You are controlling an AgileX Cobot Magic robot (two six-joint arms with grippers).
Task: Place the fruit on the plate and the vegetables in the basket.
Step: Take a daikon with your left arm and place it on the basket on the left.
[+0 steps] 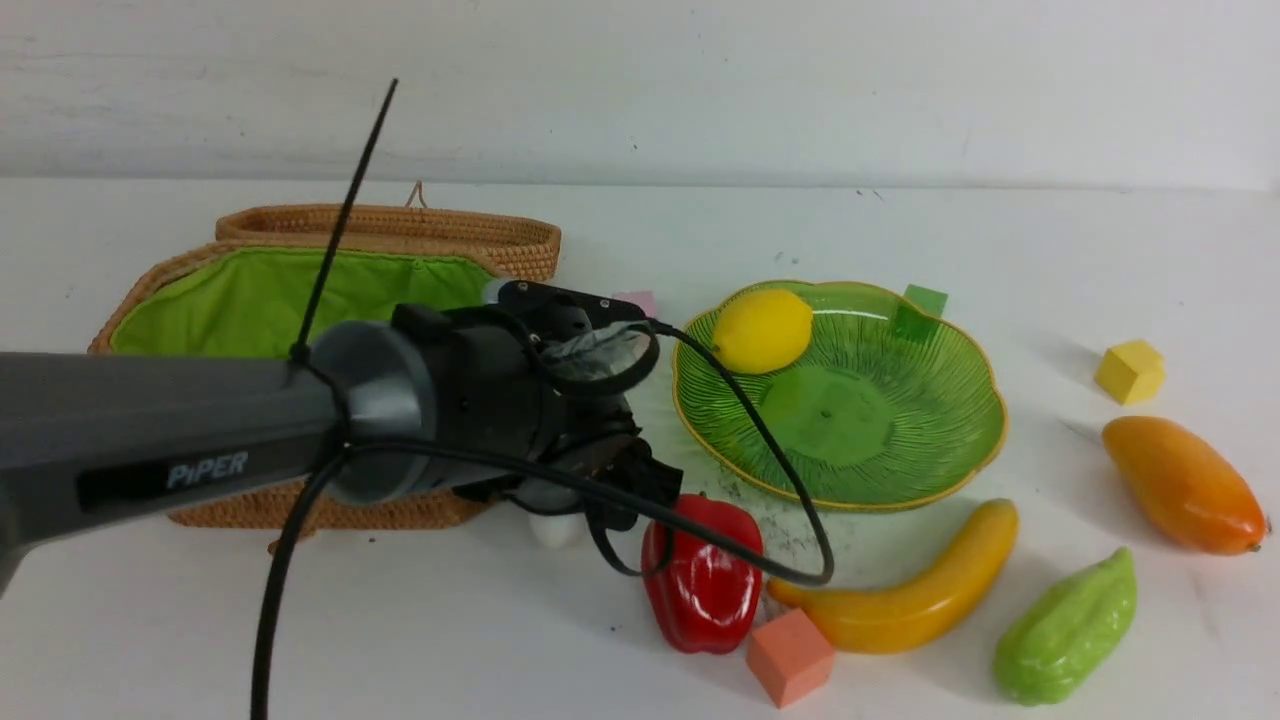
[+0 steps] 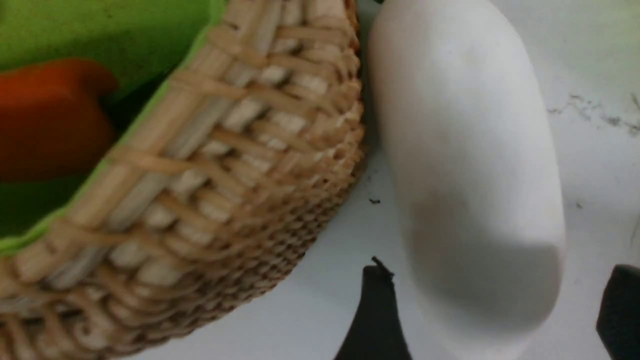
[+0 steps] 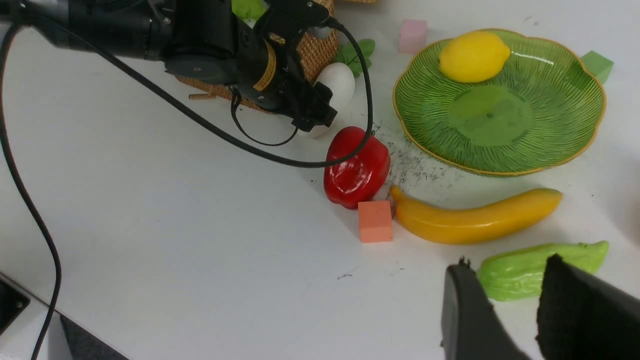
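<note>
We see our left jaws released astride the white radish point(image 2: 465, 175), the basket point(image 2: 225, 175) just at its ten o'clock

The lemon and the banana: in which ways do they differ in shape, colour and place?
The lemon is a short oval, while the banana is long and curved. The lemon lies on the green plate, near its rim; the banana lies on the white table, outside the plate. The lemon is clear yellow, the banana a deeper orange-yellow. Both are glossy toy fruits.
</note>
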